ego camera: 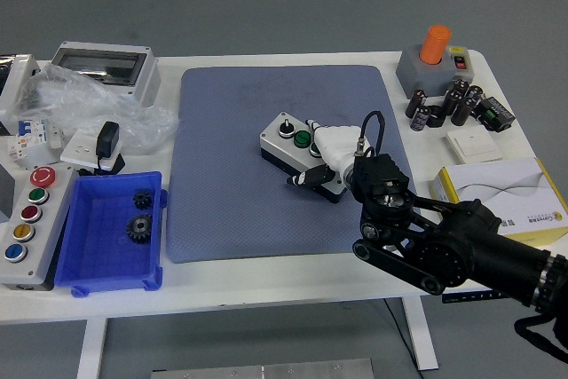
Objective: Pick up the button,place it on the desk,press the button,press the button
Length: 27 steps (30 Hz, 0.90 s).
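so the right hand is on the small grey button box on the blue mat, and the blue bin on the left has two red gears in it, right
Not quite: the two gears in the blue bin are black, not red, as the head view shows. The rest holds: the right hand rests on the small grey button box lying on the blue mat.

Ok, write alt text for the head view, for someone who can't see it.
The robot's right hand rests on a small grey button box lying on a blue-grey mat on a white table. Left of the mat sit a blue bin holding two gears and a larger control box with coloured buttons.
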{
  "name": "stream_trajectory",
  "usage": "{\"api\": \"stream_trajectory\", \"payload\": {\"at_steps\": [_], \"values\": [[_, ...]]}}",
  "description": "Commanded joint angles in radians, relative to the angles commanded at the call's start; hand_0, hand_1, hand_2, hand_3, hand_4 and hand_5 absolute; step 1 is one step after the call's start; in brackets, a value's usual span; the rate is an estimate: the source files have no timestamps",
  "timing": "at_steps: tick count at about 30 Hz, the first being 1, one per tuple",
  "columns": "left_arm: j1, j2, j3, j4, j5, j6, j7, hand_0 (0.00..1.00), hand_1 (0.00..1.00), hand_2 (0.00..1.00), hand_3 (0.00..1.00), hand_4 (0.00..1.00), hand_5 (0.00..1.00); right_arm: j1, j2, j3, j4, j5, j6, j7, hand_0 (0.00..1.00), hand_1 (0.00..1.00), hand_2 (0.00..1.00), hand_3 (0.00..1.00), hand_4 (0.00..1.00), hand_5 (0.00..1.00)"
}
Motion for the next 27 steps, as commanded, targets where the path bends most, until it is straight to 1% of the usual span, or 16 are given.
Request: {"api": "stream_trajectory", "payload": {"at_steps": [3, 4, 9, 10, 15, 16, 21, 22, 27], "values": [[0.000, 0.000, -0.002, 0.000, 0.002, 0.002, -0.001, 0.671, 0.697, 0.674, 0.670, 0.771, 0.402, 0.000, 0.000, -0.004, 0.001, -0.005, -0.007, 0.000, 0.235, 0.607, 0.646, 0.998, 0.892, 0.389], [0.000, 0.000, -0.003, 0.000, 0.002, 0.003, -0.002, 0.671, 0.697, 0.671, 0.668, 0.768, 0.399, 0.000, -0.001, -0.006, 0.001, -0.008, -0.011, 0.000, 0.163, 0.520, 0.544, 0.866, 0.781, 0.307], [0.002, 0.000, -0.009, 0.000, 0.007, 0.009, -0.006, 0.671, 0.697, 0.671, 0.668, 0.768, 0.399, 0.001, -0.004, -0.010, 0.006, -0.023, -0.031, 0.000, 0.163, 0.520, 0.544, 0.866, 0.781, 0.307], [0.002, 0.000, -0.011, 0.000, 0.008, 0.010, -0.007, 0.670, 0.696, 0.671, 0.667, 0.767, 0.400, 0.001, -0.005, -0.011, 0.007, -0.024, -0.032, 0.000, 0.166, 0.494, 0.503, 0.617, 0.553, 0.193], [0.004, -0.001, -0.019, -0.001, 0.016, 0.013, -0.009, 0.670, 0.696, 0.671, 0.667, 0.767, 0.400, 0.005, -0.008, -0.019, 0.010, -0.028, -0.038, 0.000, 0.166, 0.494, 0.503, 0.617, 0.553, 0.193], [0.004, -0.001, -0.020, -0.001, 0.017, 0.013, -0.010, 0.670, 0.697, 0.669, 0.667, 0.765, 0.401, 0.005, -0.008, -0.021, 0.011, -0.029, -0.039, 0.000, 0.179, 0.474, 0.437, 0.417, 0.534, 0.002], [0.004, -0.002, -0.026, -0.002, 0.023, 0.016, -0.012, 0.670, 0.697, 0.669, 0.667, 0.765, 0.401, 0.008, -0.010, -0.036, 0.010, -0.029, -0.050, 0.000, 0.179, 0.474, 0.437, 0.417, 0.534, 0.002], [0.004, -0.002, -0.027, -0.002, 0.023, 0.017, -0.012, 0.668, 0.696, 0.666, 0.664, 0.765, 0.404, 0.008, -0.010, -0.038, 0.010, -0.029, -0.054, 0.000, 0.181, 0.475, 0.419, 0.395, 0.473, 0.002], [0.004, -0.003, -0.029, -0.002, 0.025, 0.020, -0.014, 0.668, 0.696, 0.666, 0.664, 0.765, 0.404, 0.013, -0.021, -0.056, 0.020, -0.028, -0.078, 0.000, 0.181, 0.475, 0.419, 0.395, 0.473, 0.002]]}}
